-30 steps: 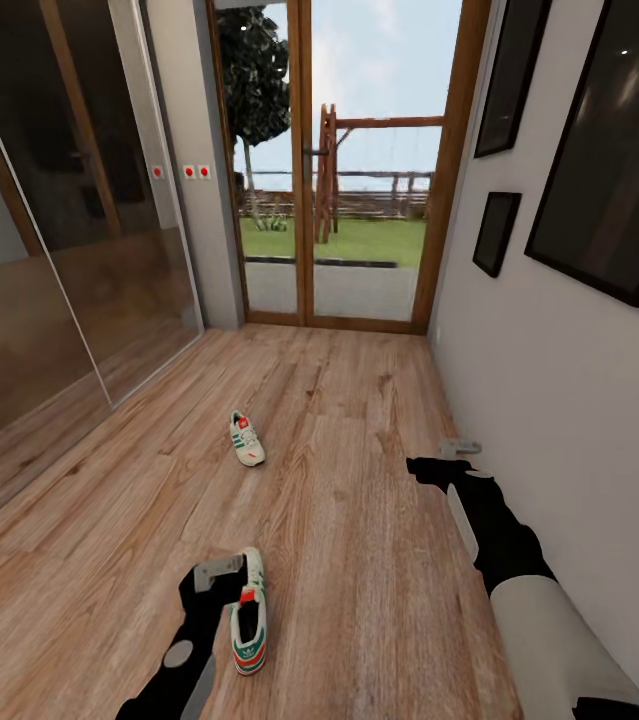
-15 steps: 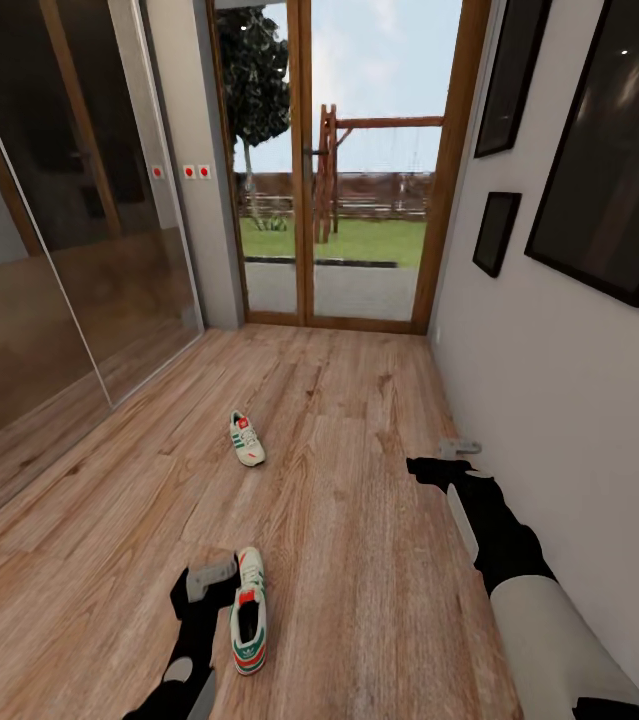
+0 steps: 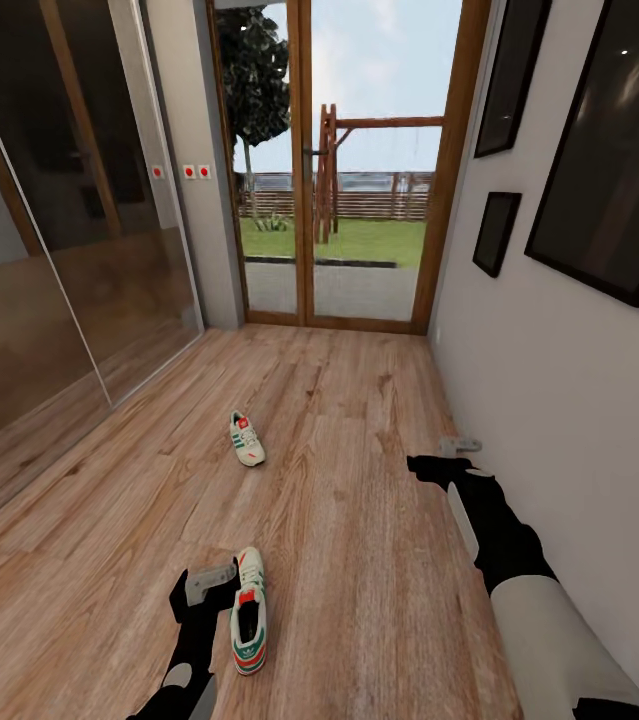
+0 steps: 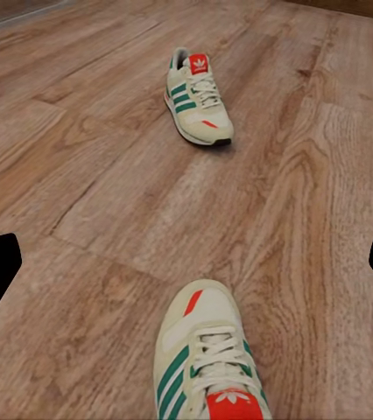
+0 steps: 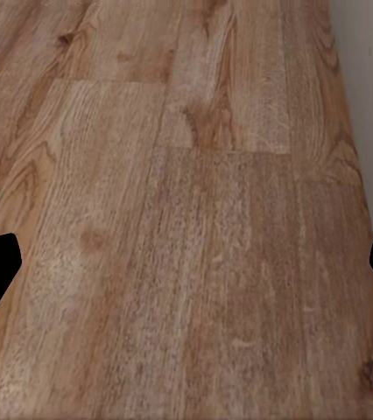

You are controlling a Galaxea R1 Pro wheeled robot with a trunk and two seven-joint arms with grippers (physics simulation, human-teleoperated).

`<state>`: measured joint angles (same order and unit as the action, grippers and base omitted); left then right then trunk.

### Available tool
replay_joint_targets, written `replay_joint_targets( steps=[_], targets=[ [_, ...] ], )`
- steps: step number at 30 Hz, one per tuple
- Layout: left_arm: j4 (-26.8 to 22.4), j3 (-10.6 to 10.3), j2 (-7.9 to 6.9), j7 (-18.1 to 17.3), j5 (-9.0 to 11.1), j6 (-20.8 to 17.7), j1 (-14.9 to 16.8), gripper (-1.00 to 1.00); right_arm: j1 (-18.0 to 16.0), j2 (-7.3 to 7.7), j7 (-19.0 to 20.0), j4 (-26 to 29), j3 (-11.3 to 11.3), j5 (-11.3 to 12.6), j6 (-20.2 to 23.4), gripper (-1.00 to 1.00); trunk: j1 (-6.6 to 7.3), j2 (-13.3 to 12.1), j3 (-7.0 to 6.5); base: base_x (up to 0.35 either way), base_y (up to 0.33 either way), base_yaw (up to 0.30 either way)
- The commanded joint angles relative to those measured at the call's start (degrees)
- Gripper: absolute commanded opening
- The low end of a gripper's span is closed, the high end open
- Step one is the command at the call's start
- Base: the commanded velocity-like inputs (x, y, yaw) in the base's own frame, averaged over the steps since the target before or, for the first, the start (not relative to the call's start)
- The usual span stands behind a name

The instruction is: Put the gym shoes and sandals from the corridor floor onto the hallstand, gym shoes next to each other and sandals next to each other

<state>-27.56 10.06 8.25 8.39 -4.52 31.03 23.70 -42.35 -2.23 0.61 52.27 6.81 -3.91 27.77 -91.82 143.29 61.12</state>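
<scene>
The left gripper [image 3: 209, 583] stood wide apart and empty beside the near shoe [image 3: 248, 610] at lower left; the far shoe [image 3: 246, 438] lay mid-frame. The right gripper [image 3: 459, 445] was also apart, empty.

Left gripper [image 3: 209, 582]: shifted left and nearer since a second ago, now just left of near shoe [image 3: 248, 622], jaws apart.

two gym shoes are seen on the floor [image 3: 359, 480]: one near shoe [image 3: 248, 610] and one far shoe [image 3: 246, 438]. three dark picture frames are counted on the wall. two glass doors are seen. three small red switches are counted.
</scene>
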Motion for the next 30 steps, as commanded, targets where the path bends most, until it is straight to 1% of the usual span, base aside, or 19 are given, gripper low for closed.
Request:
replay_joint_targets(
  steps=[1, 7, 26, 30],
  targets=[
    [0.0, 0.2, 0.04, 0.2, -0.5, 0.2, 0.0, 1.0, 0.0, -0.06, 0.1, 0.1, 0.1, -0.4, 0.3, 1.0, 0.01, 0.0, 0.05, 0.0, 0.0, 0.0],
    [0.0, 0.2, 0.01, 0.2, -0.5, 0.2, 0.0, 1.0, 0.0, -0.06, 0.1, 0.2, 0.1, -0.4, 0.3, 1.0, 0.01, 0.0, 0.2, 0.0, 0.0, 0.0],
    [0.0, 0.2, 0.01, 0.2, -0.5, 0.2, 0.0, 1.0, 0.0, -0.06, 0.1, 0.2, 0.1, -0.4, 0.3, 1.0, -0.48, 0.3, 6.06, 0.0, 0.0, -0.001],
    [0.1, 0.2, 0.01, 0.2, -0.5, 0.2, 0.0, 1.0, 0.0, -0.06, 0.1, 0.2, 0.1, -0.4, 0.3, 1.0, -0.58, 0.3, 7.31, 0.0, 0.0, -0.112]
  ],
)
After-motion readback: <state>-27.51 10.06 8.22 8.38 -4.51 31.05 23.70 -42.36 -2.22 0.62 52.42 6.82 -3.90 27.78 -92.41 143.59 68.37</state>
